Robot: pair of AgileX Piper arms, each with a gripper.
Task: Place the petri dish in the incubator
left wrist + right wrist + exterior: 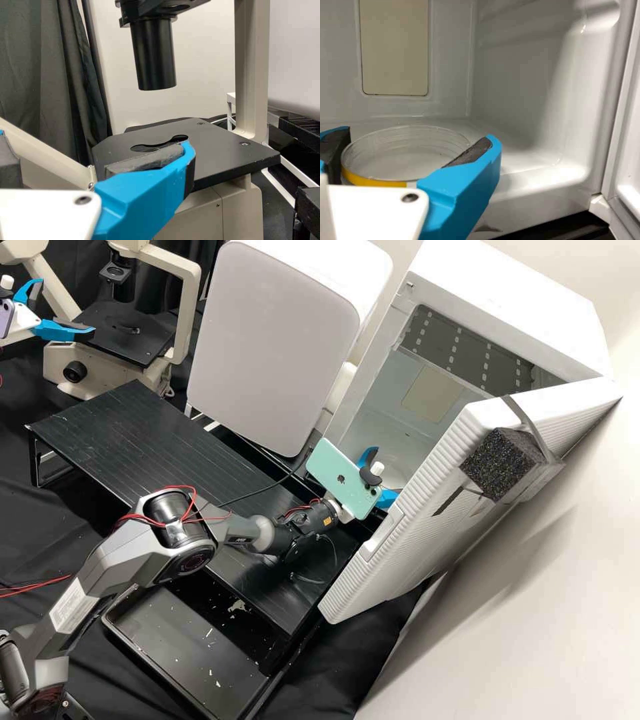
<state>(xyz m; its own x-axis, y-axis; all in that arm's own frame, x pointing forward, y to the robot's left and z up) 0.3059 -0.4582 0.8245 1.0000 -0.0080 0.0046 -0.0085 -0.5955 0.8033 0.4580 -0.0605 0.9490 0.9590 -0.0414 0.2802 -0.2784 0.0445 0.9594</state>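
Observation:
In the high view, my right gripper [385, 473] reaches between the incubator [507, 300] and its open door. The right wrist view shows the clear round petri dish [407, 155], with a yellow band, between the two fingers of the right gripper [417, 142], which is shut on its sides. Behind the dish are the incubator's white inner walls [520, 75]; whether its underside touches the floor, I cannot tell. My left gripper [67, 307] stands open at the microscope in the high view; in the left wrist view the left gripper [95, 142] has nothing between its fingers.
The incubator door [427, 507] stands open right beside the right gripper. A black raised shelf [133, 433] runs beneath the right arm, with a black tray [187, 640] lower in front. The microscope stage [225, 150] is close to the left gripper, under a black tube [154, 55].

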